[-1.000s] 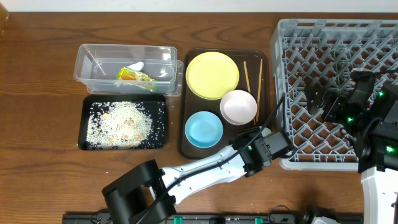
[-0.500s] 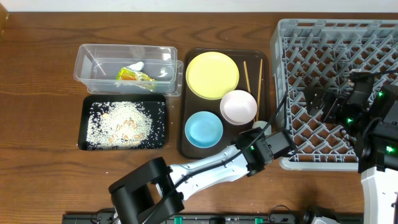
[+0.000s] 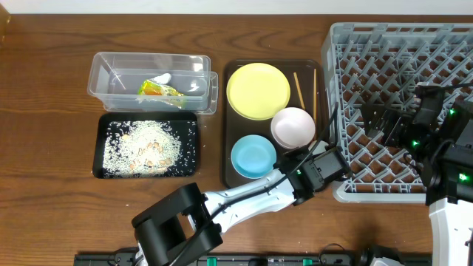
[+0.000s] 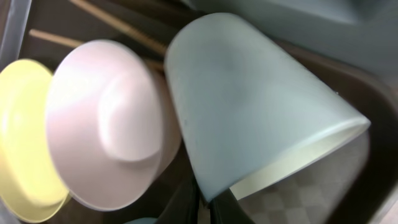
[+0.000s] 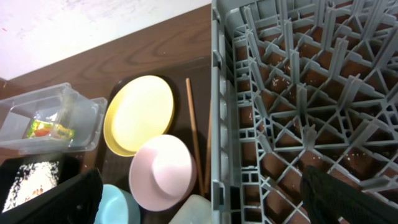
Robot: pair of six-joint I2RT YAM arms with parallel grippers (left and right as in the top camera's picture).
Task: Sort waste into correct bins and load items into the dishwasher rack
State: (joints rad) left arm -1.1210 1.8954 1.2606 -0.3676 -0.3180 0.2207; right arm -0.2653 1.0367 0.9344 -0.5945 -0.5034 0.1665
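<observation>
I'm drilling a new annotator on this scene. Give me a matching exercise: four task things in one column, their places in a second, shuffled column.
Things
1. snack wrapper
2. rice crumbs
3. chopsticks
4. white cup

Places
a. tilted, beside the white bowl
b. in the clear tub
c. on the black tray
d. on the brown tray, alongside the yellow plate

Pairs: 1-b, 2-c, 3-d, 4-a

Yellow plate (image 3: 258, 91), white bowl (image 3: 293, 127), white cup (image 4: 249, 106), lt blue bowl (image 3: 253, 156), grey lattice rack (image 3: 334, 89), black tray (image 3: 98, 148), white crumbs (image 3: 144, 146)
</observation>
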